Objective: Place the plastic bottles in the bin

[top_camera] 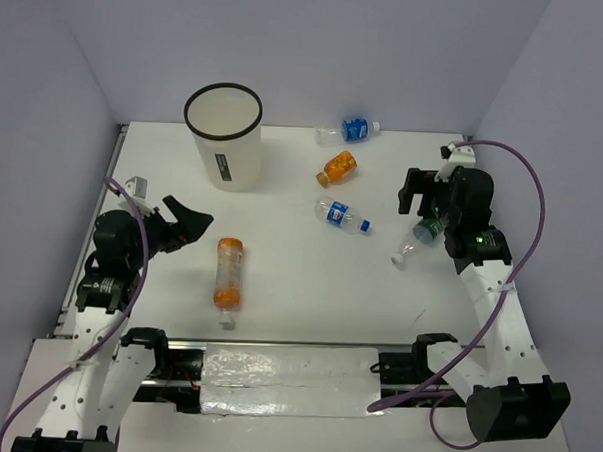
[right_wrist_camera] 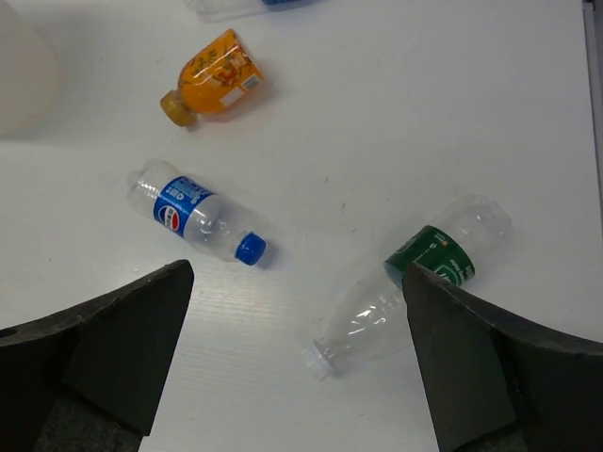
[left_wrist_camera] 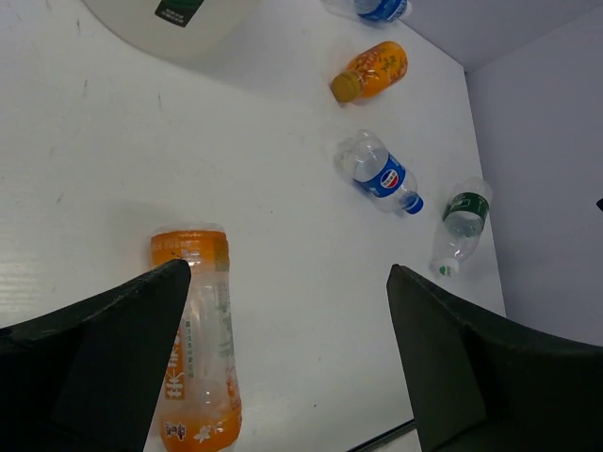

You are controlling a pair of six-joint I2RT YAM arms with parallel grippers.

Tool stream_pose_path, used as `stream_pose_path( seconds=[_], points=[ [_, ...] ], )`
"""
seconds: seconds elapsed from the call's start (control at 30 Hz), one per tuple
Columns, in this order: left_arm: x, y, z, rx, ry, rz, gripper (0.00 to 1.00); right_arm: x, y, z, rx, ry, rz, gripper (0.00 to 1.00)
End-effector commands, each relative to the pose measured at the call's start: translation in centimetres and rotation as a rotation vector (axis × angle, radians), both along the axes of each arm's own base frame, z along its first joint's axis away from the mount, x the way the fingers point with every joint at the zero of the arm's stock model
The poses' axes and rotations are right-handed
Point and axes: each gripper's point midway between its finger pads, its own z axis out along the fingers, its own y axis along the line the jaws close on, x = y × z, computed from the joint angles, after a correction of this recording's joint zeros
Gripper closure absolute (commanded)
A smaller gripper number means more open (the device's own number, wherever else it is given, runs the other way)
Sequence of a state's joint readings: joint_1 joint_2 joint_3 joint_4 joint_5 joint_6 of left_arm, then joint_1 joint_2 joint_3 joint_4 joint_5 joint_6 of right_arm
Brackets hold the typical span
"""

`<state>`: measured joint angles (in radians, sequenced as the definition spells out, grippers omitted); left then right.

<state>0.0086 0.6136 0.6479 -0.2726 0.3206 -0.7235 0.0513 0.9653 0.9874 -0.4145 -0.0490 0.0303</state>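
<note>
The white bin (top_camera: 223, 143) with a black rim stands at the back left. Five bottles lie on the table: a long orange one (top_camera: 228, 273) (left_wrist_camera: 193, 348), a small orange one (top_camera: 337, 168) (right_wrist_camera: 215, 75), a blue-labelled one with a blue cap (top_camera: 342, 217) (right_wrist_camera: 188, 212), another blue-labelled one (top_camera: 352, 130) at the back, and a clear green-labelled one (top_camera: 418, 241) (right_wrist_camera: 377, 311). My left gripper (top_camera: 190, 221) (left_wrist_camera: 285, 282) is open and empty, above and just left of the long orange bottle. My right gripper (top_camera: 423, 198) (right_wrist_camera: 297, 273) is open and empty, above the green-labelled bottle.
The white table (top_camera: 298, 296) is walled by grey panels at the back and both sides. The bin's lower wall shows in the left wrist view (left_wrist_camera: 170, 24). A foil-covered strip (top_camera: 285, 370) runs along the near edge between the arm bases.
</note>
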Motion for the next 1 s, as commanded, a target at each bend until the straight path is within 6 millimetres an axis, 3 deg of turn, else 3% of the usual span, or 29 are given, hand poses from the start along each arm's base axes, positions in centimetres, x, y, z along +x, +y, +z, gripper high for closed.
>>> stream_pose_path(
  seconds=[0.0, 0.13, 0.2, 0.33, 0.47, 0.53, 0.57, 0.63, 0.77, 0.93, 0.97],
  points=[
    [-0.1, -0.2, 0.8, 0.025, -0.023, -0.025, 0.0, -0.1, 0.6, 1.8, 0.01, -0.035, 0.038, 0.0],
    [-0.2, 0.8, -0.7, 0.028, 0.052, 0.044, 0.01, -0.8, 1.5, 1.9, -0.064, -0.06, 0.152, 0.0],
    [-0.2, 1.2, -1.3, 0.03, 0.09, 0.069, 0.01, -1.6, 3.3, 1.7, -0.15, -0.082, 0.339, 0.0],
    [-0.4, 1.4, -2.3, 0.028, 0.145, 0.083, 0.01, -4.9, 6.8, -0.1, -0.269, -0.032, 0.693, 0.0],
    [-0.7, 0.7, -3.5, 0.005, 0.209, 0.05, 0.04, -6.4, 8.5, -2.1, -0.251, 0.063, 0.83, 0.0],
    [-0.9, 0.3, -3.9, -0.006, 0.245, 0.028, 0.08, -7.0, 9.1, -2.9, -0.211, 0.101, 0.868, 0.0],
    [-1.2, 0.2, -5.1, -0.01, 0.31, 0.025, 0.08, -7.0, 9.3, -3.6, -0.193, 0.129, 0.881, 0.0],
    [-1.6, -0.2, -5.9, 0.015, 0.37, 0.008, 0.06, -7.2, 9.6, -4.4, -0.177, 0.156, 0.91, 0.0],
    [-2.4, -1.1, -9.5, 0.098, 0.529, -0.01, 0.01, -7.0, 10.3, -5.4, -0.135, 0.17, 0.936, 0.0],
    [-1.6, -2.5, -12.5, 0.231, 0.62, -0.011, 0.01, -6.5, 10.5, -6.0, -0.117, 0.182, 0.935, 0.0],
    [-1.7, -3.0, -13.9, 0.268, 0.666, -0.029, 0.01, -6.5, 10.5, -6.2, -0.113, 0.193, 0.934, 0.0]
  ],
)
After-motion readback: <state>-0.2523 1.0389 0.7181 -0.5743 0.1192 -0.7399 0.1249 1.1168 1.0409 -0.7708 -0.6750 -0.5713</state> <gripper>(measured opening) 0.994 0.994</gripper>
